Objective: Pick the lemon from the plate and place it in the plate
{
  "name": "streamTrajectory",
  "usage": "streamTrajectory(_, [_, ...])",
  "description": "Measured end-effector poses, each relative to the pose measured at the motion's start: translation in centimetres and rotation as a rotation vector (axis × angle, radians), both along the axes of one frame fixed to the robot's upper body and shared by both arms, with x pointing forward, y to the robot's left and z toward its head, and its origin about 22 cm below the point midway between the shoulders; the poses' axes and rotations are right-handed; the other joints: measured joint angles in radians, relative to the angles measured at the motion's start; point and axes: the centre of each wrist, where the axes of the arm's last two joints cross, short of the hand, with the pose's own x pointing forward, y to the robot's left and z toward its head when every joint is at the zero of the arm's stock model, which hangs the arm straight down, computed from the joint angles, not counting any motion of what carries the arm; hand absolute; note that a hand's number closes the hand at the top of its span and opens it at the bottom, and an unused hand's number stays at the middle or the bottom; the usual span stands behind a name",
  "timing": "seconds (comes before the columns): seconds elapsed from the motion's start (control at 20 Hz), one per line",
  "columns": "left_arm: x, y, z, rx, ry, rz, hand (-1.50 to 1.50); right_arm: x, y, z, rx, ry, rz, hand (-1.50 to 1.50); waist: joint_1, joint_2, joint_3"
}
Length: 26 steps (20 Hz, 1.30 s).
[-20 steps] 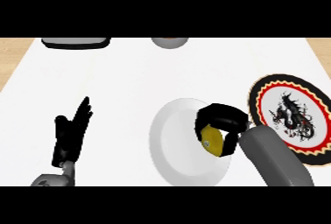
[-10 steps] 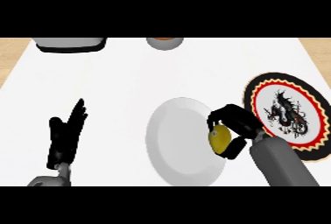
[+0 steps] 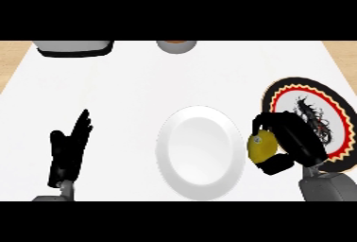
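Note:
A yellow lemon (image 3: 260,147) is held in my right hand (image 3: 296,139), whose fingers and thumb curl round it. The hand and lemon sit between two plates, just past the right rim of the plain white plate (image 3: 199,151) and over the left edge of the patterned black, red and cream plate (image 3: 314,106). The hand hides part of the patterned plate's left side. My left hand (image 3: 68,149) rests open on the counter at the lower left, fingers straight, far from both plates.
A dark-rimmed white container (image 3: 73,47) sits at the counter's far left edge. A small round bowl (image 3: 175,46) stands at the far middle. Wooden floor shows past the counter's corners.
My right hand has carried the lemon rightward, off the white plate to the patterned plate's left edge. The left hand stayed put.

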Motion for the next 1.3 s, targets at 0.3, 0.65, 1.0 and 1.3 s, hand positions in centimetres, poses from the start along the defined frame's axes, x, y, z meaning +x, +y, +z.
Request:
streamTrajectory(0.3, [0.1,0.0,0.5,0.000,0.000,-0.011,0.00,-2.6,-1.5,5.2,0.113,-0.217,-0.186,1.50,0.005,0.002,0.001])
streamTrajectory(0.65, [0.9,0.0,0.7,0.000,-0.011,-0.032,0.00,-3.1,-5.3,7.4,0.146,-0.260,-0.372,1.50,0.024,0.009,0.001])
streamTrajectory(1.0, [1.6,-0.6,0.6,-0.009,-0.008,-0.040,0.00,-0.5,-9.4,7.6,0.144,-0.227,-0.463,1.50,0.032,0.011,0.001])
streamTrajectory(1.3, [1.3,-0.7,0.1,-0.003,-0.010,-0.050,0.00,3.3,-12.2,5.9,0.101,-0.173,-0.504,1.50,0.040,0.013,0.002])
